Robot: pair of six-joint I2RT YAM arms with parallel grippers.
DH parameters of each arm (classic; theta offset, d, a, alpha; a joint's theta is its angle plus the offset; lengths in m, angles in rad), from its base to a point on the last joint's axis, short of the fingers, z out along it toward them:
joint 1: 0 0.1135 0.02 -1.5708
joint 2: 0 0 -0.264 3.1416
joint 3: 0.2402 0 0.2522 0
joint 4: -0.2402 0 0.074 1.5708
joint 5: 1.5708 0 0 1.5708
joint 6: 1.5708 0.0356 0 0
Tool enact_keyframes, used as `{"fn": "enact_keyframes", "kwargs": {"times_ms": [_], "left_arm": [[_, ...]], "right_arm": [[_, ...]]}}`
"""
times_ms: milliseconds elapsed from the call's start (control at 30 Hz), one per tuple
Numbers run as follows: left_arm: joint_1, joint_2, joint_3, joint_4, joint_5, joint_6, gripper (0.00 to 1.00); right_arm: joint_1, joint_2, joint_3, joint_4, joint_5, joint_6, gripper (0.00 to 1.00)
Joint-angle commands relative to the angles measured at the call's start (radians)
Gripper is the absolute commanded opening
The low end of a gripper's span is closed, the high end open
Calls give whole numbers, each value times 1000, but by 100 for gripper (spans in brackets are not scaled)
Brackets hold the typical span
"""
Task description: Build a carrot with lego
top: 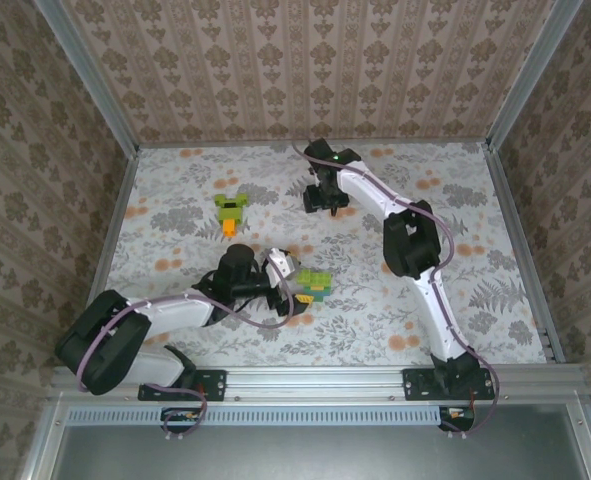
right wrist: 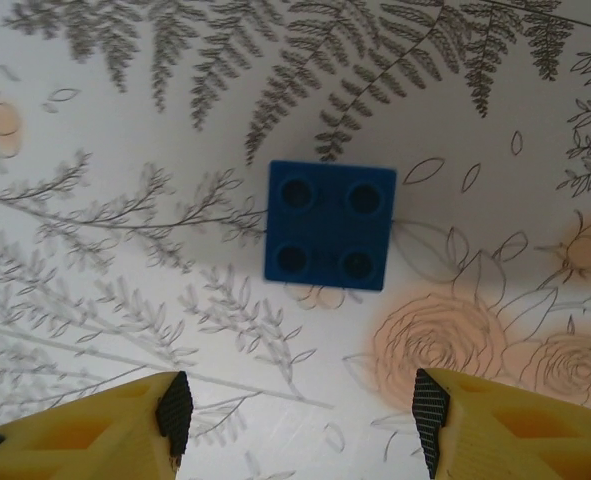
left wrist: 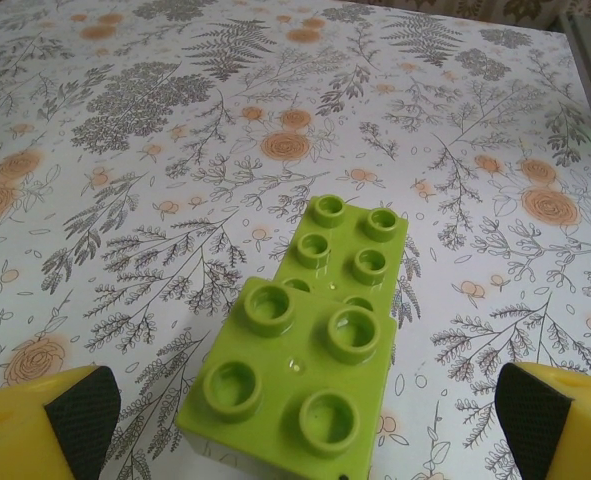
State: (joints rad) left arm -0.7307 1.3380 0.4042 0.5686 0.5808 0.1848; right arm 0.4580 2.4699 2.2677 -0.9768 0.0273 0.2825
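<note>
Nearest the arm bases, the left hand [left wrist: 305, 415] lies low over the flower-patterned counter [top: 475, 300], its yellow fingers [left wrist: 35, 440] spread as wide as they go. Between their black pads sits a short stepped stack of lime-green studded plastic bricks [left wrist: 315, 345], which neither pad touches. This is not the grasp about to be made. To do it well, the hand would have to settle until the pads are level with the stack's flat side walls. It would then have to close squarely on the upper brick so the stack does not twist or split at the step.

Farther off and to the left lies the carrot [top: 232, 211], a small build of lime-green bricks with an orange brick as its tip pointing toward the near edge. It lies alone, well apart from both hands. The stack would have to arrive there studs-up and lined up with its green end.

Farthest away, the right hand [right wrist: 303, 410] hangs over a small square blue studded brick [right wrist: 330, 225]. Its fingers are apart and pinch nothing, and the brick lies on the counter beyond their tips.
</note>
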Motion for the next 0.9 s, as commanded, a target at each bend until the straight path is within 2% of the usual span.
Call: {"fn": "enact_keyframes", "kwargs": {"times_ms": [0,433,867], "left_arm": [[7,0,26,-4,29,25,100],[16,9,40,-13,38,34,100],[17,14,41,-12,39,34,100]], "right_arm": [[-11,22,83,-84,16,-27,63],[-44,104,128,-16,-100,-29,67],[-46,175,211,0,-110,-9,67]]}}
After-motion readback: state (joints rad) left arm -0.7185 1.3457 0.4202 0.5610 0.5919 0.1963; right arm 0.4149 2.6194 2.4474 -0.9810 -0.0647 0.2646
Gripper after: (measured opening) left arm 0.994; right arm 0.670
